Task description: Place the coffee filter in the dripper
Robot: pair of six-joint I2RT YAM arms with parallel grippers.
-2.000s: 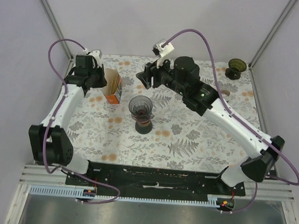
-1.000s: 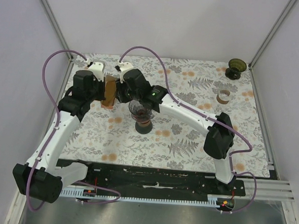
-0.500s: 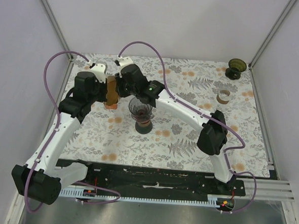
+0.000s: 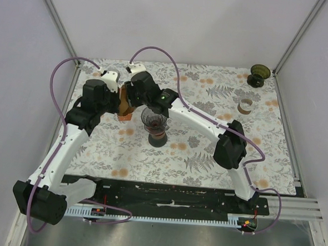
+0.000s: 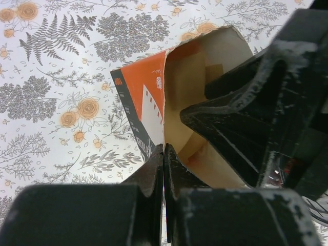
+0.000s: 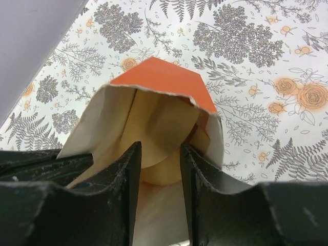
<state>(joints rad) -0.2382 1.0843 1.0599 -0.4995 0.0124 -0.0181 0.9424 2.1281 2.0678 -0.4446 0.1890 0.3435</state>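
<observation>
An orange filter box [image 4: 124,106] is at the back left, tilted with its torn mouth open. My left gripper [image 5: 164,149] is shut on the edge of one box wall [image 5: 148,97]. Tan coffee filters [image 6: 163,125] are stacked inside. My right gripper [image 6: 160,154] reaches into the mouth with its jaws apart, one finger either side of the filters' rounded edge. In the top view both grippers [image 4: 116,100] [image 4: 131,100] meet at the box. The dark glass dripper [image 4: 154,119] stands on a cup just right of it, with nothing inside.
A second dark dripper [image 4: 259,75] stands at the back right corner. A brown ring [image 4: 244,107] lies nearer the right side. The enclosure walls rise close behind the box and along the table's left edge.
The right arm has swung left from the table's middle to the box and pushed its fingers inside. Its jaws have partly closed. The left gripper keeps its hold.
</observation>
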